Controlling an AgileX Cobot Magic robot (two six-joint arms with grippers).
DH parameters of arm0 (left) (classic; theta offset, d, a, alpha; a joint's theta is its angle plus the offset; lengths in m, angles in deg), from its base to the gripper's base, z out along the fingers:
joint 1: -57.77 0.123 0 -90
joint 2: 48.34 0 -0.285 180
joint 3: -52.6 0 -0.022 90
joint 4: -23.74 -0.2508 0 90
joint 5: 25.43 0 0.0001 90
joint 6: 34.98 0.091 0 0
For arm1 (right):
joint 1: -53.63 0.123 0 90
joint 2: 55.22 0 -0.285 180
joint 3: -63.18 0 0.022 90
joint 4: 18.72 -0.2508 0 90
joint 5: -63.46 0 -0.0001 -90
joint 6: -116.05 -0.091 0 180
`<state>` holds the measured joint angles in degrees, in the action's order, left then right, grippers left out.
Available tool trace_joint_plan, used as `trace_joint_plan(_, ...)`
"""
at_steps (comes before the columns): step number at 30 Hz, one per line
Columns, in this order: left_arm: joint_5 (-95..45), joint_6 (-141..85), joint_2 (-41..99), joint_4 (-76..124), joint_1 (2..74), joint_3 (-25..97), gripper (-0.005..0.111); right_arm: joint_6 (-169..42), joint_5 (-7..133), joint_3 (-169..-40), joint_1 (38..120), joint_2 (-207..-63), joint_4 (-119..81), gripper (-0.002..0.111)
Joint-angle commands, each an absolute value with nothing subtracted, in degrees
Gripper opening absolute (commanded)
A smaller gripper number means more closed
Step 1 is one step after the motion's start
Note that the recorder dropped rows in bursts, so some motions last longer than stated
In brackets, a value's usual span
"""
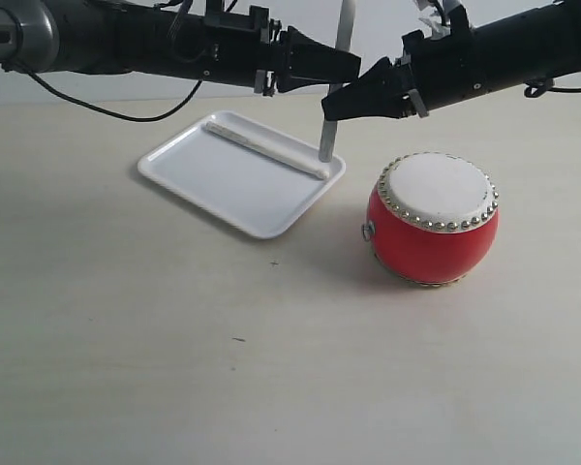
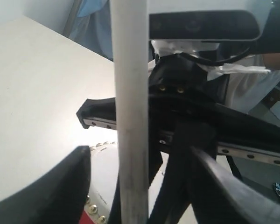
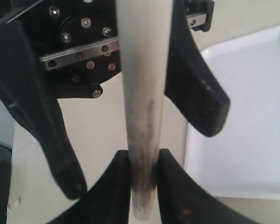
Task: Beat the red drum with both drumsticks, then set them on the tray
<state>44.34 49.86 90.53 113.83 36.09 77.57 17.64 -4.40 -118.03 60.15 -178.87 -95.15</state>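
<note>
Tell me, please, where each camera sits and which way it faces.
Exterior view: off the arms, looking down at the tray and red drum; left arm and right arm enter at top corners.
Left wrist view: on the left arm, looking past the open left gripper towards the red drum.
Right wrist view: on the right arm, looking past the right gripper towards the tray.
Shared: both wrist views show the upright drumstick and the other gripper.
</note>
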Motion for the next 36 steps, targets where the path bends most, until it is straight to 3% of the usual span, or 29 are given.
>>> trace_joint_plan(1,44.53,50.4,90.14,113.98,35.25,77.32,0.058,18.45,-5.27,-118.45,59.98,-178.95,-96.27,0.0)
trace_joint_plan(3,44.53,50.4,90.14,114.3,35.25,77.32,0.054,18.45,-5.37,-118.45,59.98,-178.94,-96.27,0.0)
trace_joint_plan(5,44.53,50.4,90.14,114.42,35.25,77.32,0.04,18.45,-5.37,-118.45,59.98,-178.94,-96.27,0.0)
trace_joint_plan(9,44.53,50.4,90.14,114.55,35.25,77.32,0.0,18.45,-5.6,-118.45,59.98,-178.94,-96.17,0.0)
trace_joint_plan(15,44.53,50.8,90.14,114.55,35.25,77.32,0.0,18.45,-5.6,-118.45,59.98,-178.94,-96.17,0.001)
trace_joint_plan(18,44.53,50.8,90.14,114.65,35.25,77.32,0.0,18.45,-5.6,-118.45,59.98,-178.94,-96.17,0.009)
trace_joint_plan(21,44.53,50.8,90.14,114.77,35.84,77.32,0.0,18.45,-5.6,-118.45,59.98,-178.94,-96.17,0.024)
trace_joint_plan(27,44.53,50.59,90.14,114.56,37.01,77.32,0.0,19.07,-5.6,-118.45,59.86,-178.94,-96.31,0.07)
trace_joint_plan(29,44.53,50.33,90.14,114.56,37.48,77.32,0.0,19.07,-5.6,-118.45,59.86,-178.94,-96.31,0.077)
trace_joint_plan(36,44.53,49.96,89.93,110.75,41.17,77.32,0.0,18.81,-5.12,-118.45,58.5,-177.72,-93.37,0.078)
